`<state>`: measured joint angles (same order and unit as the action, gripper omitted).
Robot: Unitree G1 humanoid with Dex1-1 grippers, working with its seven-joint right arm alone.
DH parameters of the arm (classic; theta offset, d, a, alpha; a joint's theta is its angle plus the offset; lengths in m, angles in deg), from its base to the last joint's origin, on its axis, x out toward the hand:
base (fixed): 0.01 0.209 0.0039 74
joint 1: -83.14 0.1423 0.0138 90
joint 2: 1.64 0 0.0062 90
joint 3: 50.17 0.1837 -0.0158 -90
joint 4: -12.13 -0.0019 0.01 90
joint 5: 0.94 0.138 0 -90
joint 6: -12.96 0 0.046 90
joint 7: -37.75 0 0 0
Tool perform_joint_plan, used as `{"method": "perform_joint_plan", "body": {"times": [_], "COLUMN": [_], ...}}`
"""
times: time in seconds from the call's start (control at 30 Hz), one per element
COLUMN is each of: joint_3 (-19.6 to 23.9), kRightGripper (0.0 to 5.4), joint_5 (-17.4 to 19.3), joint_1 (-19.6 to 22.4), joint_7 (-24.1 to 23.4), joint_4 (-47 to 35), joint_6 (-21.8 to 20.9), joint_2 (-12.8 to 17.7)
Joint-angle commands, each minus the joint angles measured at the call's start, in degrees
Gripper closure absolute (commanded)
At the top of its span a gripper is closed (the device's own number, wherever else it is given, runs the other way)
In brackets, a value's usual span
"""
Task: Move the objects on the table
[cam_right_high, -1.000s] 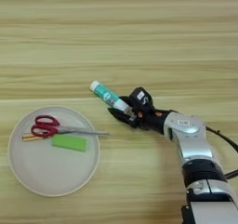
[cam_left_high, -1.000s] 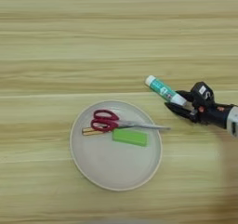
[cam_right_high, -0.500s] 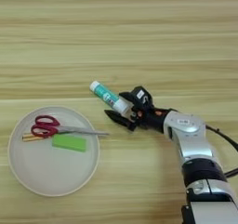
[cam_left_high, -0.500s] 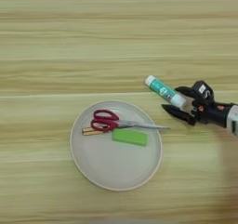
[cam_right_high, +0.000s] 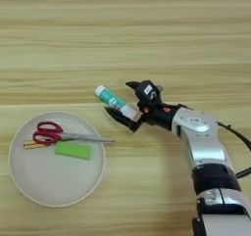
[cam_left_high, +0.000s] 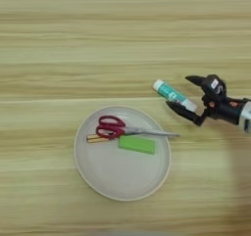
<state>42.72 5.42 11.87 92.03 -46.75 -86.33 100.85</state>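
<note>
Jaws spread around the white glue stick with a teal label, seemingly barely touching, so closing off-centre could roll it across the striped wooden surface.

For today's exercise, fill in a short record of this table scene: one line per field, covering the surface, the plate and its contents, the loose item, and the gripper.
surface: wooden table
plate: round, beige, near the front
on plate: red-handled scissors, green block, thin wooden item showing beneath the scissors
loose item: glue stick, lying on the table right of the plate
right gripper: fingers open, one either side of the glue stick's near end
</note>
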Motion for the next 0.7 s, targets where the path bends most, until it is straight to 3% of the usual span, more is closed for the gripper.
{"method": "perform_joint_plan", "body": {"times": [0.03,0.33,0.7], "joint_3": [1.7,1.1,0.9], "kRightGripper": [0.03,0.03,0.03], "joint_5": [2.1,6.1,13.0], "joint_1": [2.1,-1.6,-5.7], "joint_7": [-1.3,0.5,8.0], "joint_4": [-6.4,-17.1,-25.9], "joint_6": [0.8,4.6,4.2], "joint_2": [1.8,0.9,0.8]}}
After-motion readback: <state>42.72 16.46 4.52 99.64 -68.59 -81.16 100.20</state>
